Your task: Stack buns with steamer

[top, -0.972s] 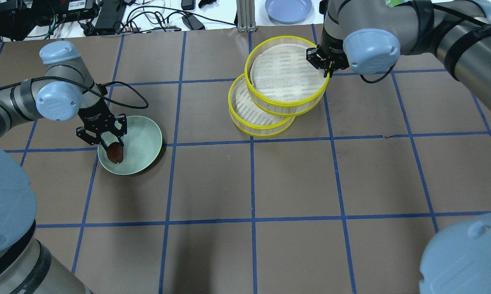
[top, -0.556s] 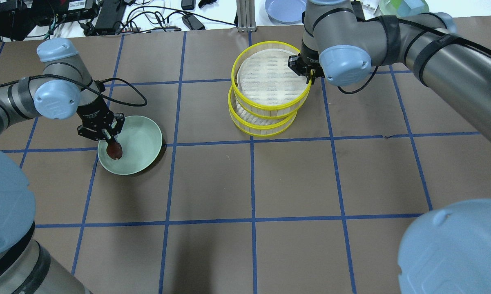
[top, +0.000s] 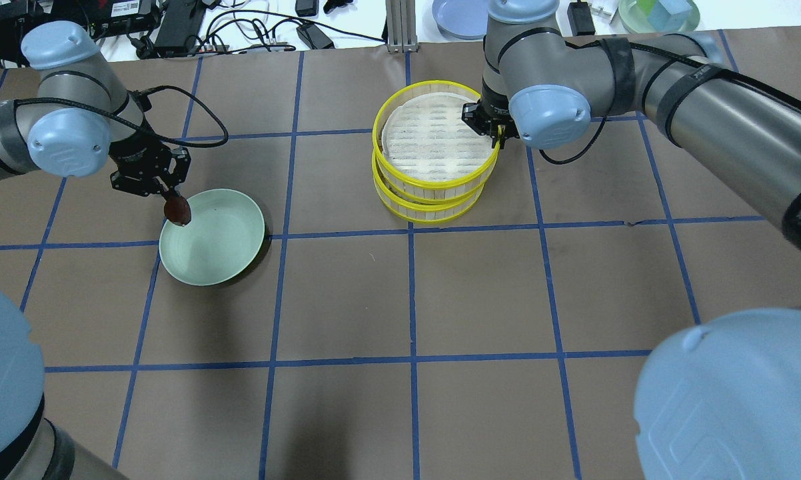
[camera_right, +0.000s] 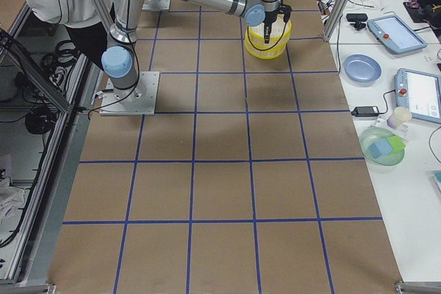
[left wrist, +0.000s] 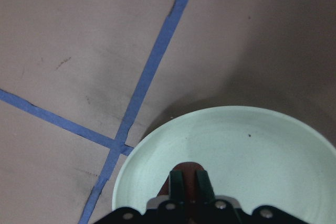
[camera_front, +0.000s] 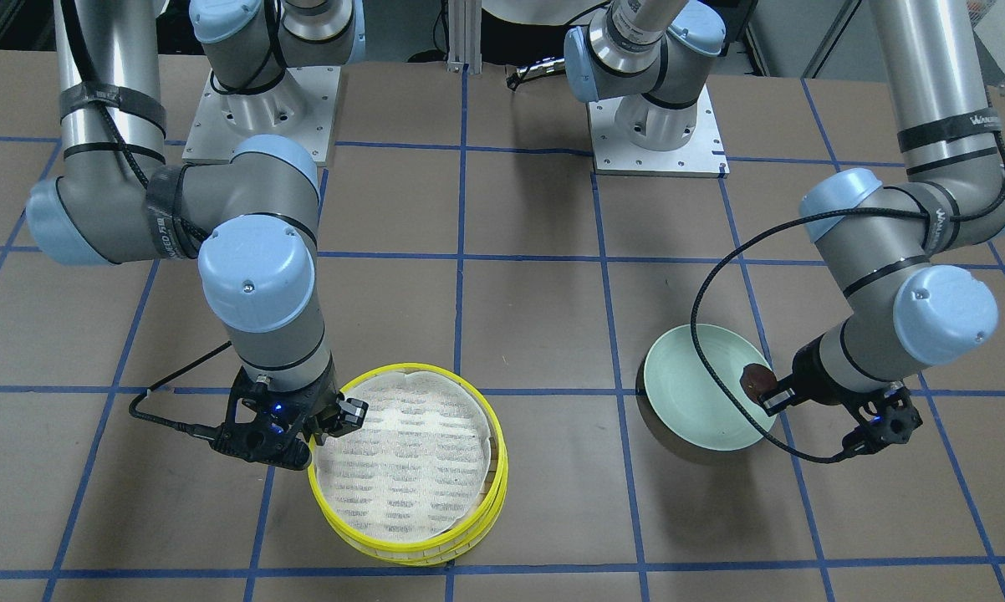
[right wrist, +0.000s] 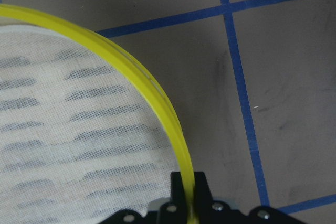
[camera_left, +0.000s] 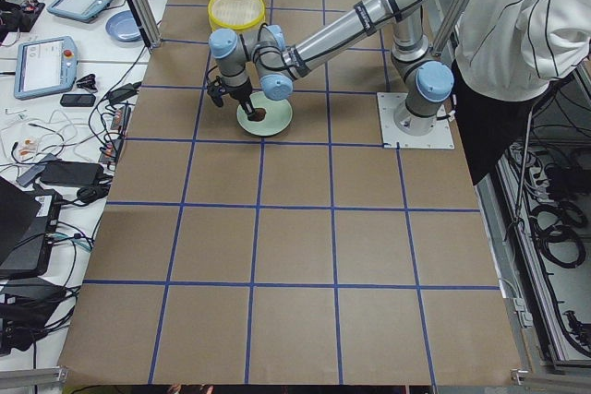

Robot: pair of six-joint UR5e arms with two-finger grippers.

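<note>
Over on the robot's left, the left hand point(top: 172, 197) is pinched narrow around the reddish-brown bun point(top: 177, 211), holding it over the pale green plate point(top: 235, 259), right at the plate's edge nearest that arm. The plate sits flat on the brown, blue-taped counter point(top: 480, 293).

Well apart from it, the right hand point(top: 498, 139) is clamped on the yellow rim of the upper steamer tray point(top: 434, 188), one finger inside the rim and one outside. That tray sits above the lower steamer tray point(top: 434, 212), almost lined up with it, just slightly off to one side. Its white mesh liner point(right wrist: 79, 129) lies bare. I cannot tell whether the upper tray rests fully on the lower one.
</note>
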